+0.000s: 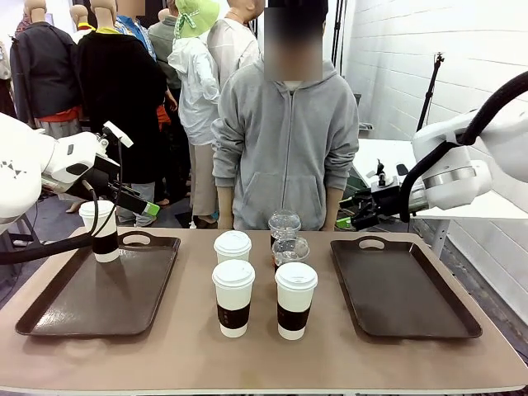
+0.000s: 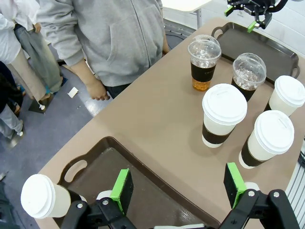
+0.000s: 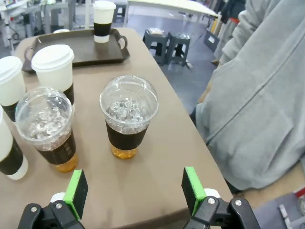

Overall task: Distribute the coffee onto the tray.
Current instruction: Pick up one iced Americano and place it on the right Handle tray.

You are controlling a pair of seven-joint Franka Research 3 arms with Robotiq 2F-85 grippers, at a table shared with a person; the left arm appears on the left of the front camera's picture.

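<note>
Counter (image 1: pixel 190 355), tan, carries everything. Person (image 1: pixel 285 140) in grey hoodie stands at its far edge, middle, arms down. Two dark brown trays lie flat on counter: left tray (image 1: pixel 74 309) at robot's left, right tray (image 1: pixel 404 289) at robot's right, well apart. Left end effector (image 2: pixel 181 183) hovers over far edge of left tray, jaws wide apart, nothing between green pads (image 2: pixel 123 191). Right end effector (image 3: pixel 136 188) hangs at far edge of counter, between middle cups and right tray, jaws spread as wide as they go, nothing gripped; far dome cup (image 3: pixel 127 114) sits ahead of its fingers, not touching. Coffee: one sleeved paper cup (image 1: pixel 101 231) stands upright on left tray, far corner by handle, just beside left end effector. Three more white lidded cups with brown sleeves stand upright on bare counter in middle: back cup (image 1: pixel 233 246), front-left cup (image 1: pixel 233 297), front-right cup (image 1: pixel 295 299). Back cup sits behind front-left cup; front pair side by side, close, apart. Near dome cup (image 1: pixel 290 250), clear, amber drink and ice, stands just behind front-right cup, beside back cup; far dome cup behind it, with a clear gap between. All lids on.
</note>
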